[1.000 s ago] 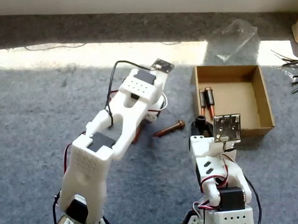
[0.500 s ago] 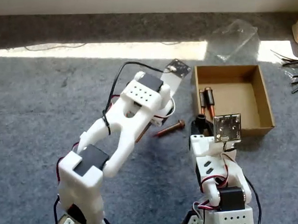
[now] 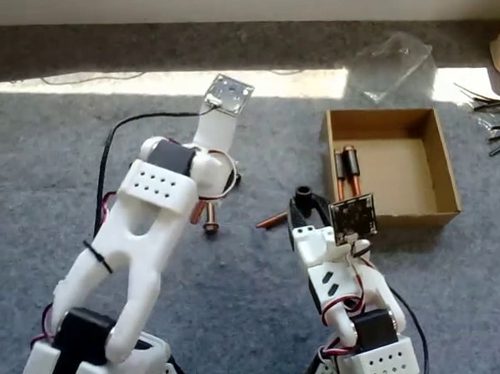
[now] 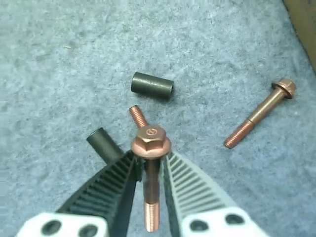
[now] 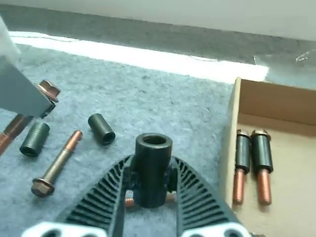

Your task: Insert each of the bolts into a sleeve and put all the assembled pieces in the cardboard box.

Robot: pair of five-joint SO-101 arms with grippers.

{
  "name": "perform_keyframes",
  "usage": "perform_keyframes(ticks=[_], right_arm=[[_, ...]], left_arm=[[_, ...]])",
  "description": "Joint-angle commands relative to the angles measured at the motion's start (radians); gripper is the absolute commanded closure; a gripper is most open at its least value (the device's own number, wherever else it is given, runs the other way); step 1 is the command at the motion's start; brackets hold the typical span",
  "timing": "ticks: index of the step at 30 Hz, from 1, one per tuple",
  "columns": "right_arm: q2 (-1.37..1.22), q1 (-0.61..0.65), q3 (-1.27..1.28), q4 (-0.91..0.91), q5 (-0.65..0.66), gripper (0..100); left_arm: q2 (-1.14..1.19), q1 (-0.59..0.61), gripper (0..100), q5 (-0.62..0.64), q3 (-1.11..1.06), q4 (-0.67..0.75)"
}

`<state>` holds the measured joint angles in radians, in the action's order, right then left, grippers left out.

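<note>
My left gripper (image 4: 150, 160) is shut on a copper bolt (image 4: 151, 170), head pointing away from the wrist, above the grey carpet; in the high view this gripper (image 3: 205, 211) is left of centre. My right gripper (image 5: 152, 170) is shut on an upright black sleeve (image 5: 153, 165), bore facing up, and stands (image 3: 305, 205) just left of the cardboard box (image 3: 446, 172). Two assembled pieces (image 3: 347, 173) lie inside the box by its left wall. A loose bolt (image 3: 273, 220) and two loose sleeves (image 5: 101, 128) (image 5: 34, 139) lie on the carpet between the arms.
Under the left gripper lie a sleeve (image 4: 152, 85), a second sleeve (image 4: 102, 143) partly behind a finger, and another bolt's threaded tip (image 4: 137, 116). A crumpled clear bag (image 3: 390, 62) lies beyond the box. Dark tools (image 3: 494, 124) sit at the right edge.
The left arm has swung left, away from the box, carrying the bolt. The right arm has shifted left with the sleeve in its gripper.
</note>
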<state>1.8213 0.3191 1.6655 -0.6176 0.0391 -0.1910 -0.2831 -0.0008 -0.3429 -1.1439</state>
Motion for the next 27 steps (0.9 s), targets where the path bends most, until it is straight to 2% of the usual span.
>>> perform_keyframes(ticks=[1, 5, 10, 14, 17, 23, 27], right_arm=[[0.007, 0.047, 0.018, 0.064, -0.003, 99.5], [0.007, 0.116, 0.016, 0.084, -0.002, 99.5], [0.005, 0.183, 0.016, 0.160, 0.011, 99.5], [-0.002, 0.263, 0.018, 0.254, 0.152, 99.5], [-0.002, 0.302, 0.018, 0.306, 0.198, 99.5], [0.007, 0.298, 0.062, 0.318, 0.061, 99.5], [0.005, 0.298, 0.111, 0.315, 0.049, 99.5]], left_arm=[[-0.211, 0.047, 99, -0.008, -0.071, 0.026], [-0.351, 0.079, 99, -0.008, -0.159, 0.060], [-0.533, 0.110, 99, -0.008, -0.318, 0.175], [-0.673, 0.110, 99, -0.008, -0.433, 0.272], [-0.763, 0.111, 99, -0.008, -0.492, 0.311], [-0.883, 0.111, 99, -0.008, -0.536, 0.315], [-0.924, 0.127, 99, -0.006, -0.547, 0.318]])
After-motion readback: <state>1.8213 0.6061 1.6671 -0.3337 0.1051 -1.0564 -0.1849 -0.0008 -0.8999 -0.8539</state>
